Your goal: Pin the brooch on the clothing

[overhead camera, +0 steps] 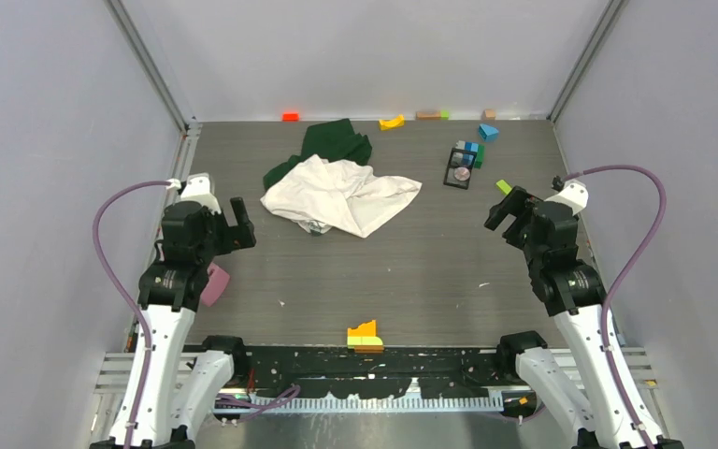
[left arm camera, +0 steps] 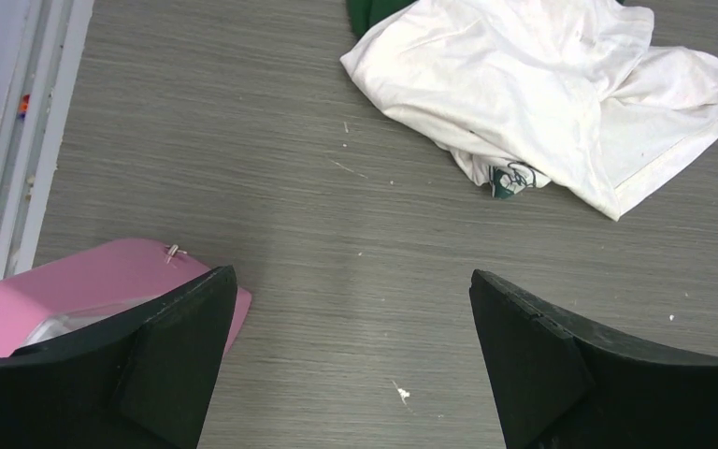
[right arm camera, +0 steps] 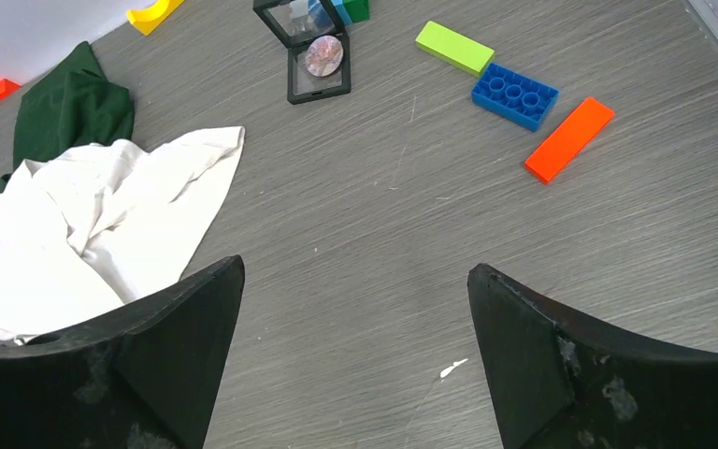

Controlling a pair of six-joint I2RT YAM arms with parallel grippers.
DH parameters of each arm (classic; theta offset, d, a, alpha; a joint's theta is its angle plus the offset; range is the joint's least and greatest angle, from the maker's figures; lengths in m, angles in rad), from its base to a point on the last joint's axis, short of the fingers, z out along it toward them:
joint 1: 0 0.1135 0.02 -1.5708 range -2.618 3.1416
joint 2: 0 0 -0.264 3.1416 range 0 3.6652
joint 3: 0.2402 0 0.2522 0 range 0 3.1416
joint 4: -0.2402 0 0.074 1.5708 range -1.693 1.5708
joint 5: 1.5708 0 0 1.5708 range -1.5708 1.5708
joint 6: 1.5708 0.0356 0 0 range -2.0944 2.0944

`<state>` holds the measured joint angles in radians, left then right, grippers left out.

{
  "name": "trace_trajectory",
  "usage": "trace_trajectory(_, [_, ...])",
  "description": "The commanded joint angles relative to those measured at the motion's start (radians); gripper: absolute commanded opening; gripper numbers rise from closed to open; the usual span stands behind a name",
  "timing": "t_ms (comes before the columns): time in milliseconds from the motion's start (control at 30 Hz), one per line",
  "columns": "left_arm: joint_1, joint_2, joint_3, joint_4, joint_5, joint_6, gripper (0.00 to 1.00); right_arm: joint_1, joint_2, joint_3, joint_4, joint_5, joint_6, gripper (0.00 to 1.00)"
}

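Left jaws noted spread wide, nothing held between them, poised above the grey desk (overhead camera: 411, 271). A pink object (left arm camera: 84, 281) is seen just beside and partly under the left finger. Right jaws likewise noted wide apart and empty, raised over the desk's right side. Just beyond them a lime block (right arm camera: 454, 47), a blue studded brick (right arm camera: 514, 94) and an orange block (right arm camera: 569, 138) are laid near one another, the lime and blue ones touching. The brooch (right arm camera: 323, 54), a small round pinkish disc, is found inside an open black case (right arm camera: 318, 84) at the far right of the desk, with blue and green blocks (overhead camera: 472, 150) set close behind it. The brooch is well apart from both jaws and from the clothing (overhead camera: 341, 192). That shirt is seen crumpled at centre left, white body uppermost, a dark green sleeve (overhead camera: 337, 140) bunched at its far side; its print is mostly hidden in the folds. A yellow curved piece (overhead camera: 392, 122) and a red block (overhead camera: 290, 116) are noted along the far edge. A small orange, yellow and lime stack (overhead camera: 365, 335) is placed at the near edge.
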<state>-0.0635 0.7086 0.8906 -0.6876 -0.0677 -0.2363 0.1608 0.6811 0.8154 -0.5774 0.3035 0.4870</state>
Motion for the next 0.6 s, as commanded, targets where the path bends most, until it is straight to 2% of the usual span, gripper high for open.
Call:
trace_trajectory(0, [0.005, 0.011, 0.035, 0.005, 0.01, -0.019, 1.0, 0.003, 0.005, 0.037, 0.037, -0.007, 0.014, 0.96])
trace_trajectory(133, [0.005, 0.022, 0.031, 0.008, 0.004, -0.018, 1.0, 0.003, 0.021, 0.035, 0.06, -0.1, -0.013, 0.96])
trace_trajectory(333, [0.006, 0.022, 0.01, 0.011, -0.002, -0.006, 1.0, 0.018, 0.191, 0.059, 0.134, -0.42, -0.001, 0.96])
trace_trajectory(400, [0.006, 0.022, 0.007, 0.008, -0.003, -0.002, 1.0, 0.077, 0.295, 0.082, 0.162, -0.433, 0.003, 0.96])
trace_trajectory(567, [0.007, 0.02, 0.002, 0.002, 0.03, 0.005, 1.0, 0.334, 0.603, 0.2, 0.221, -0.332, -0.003, 0.92])
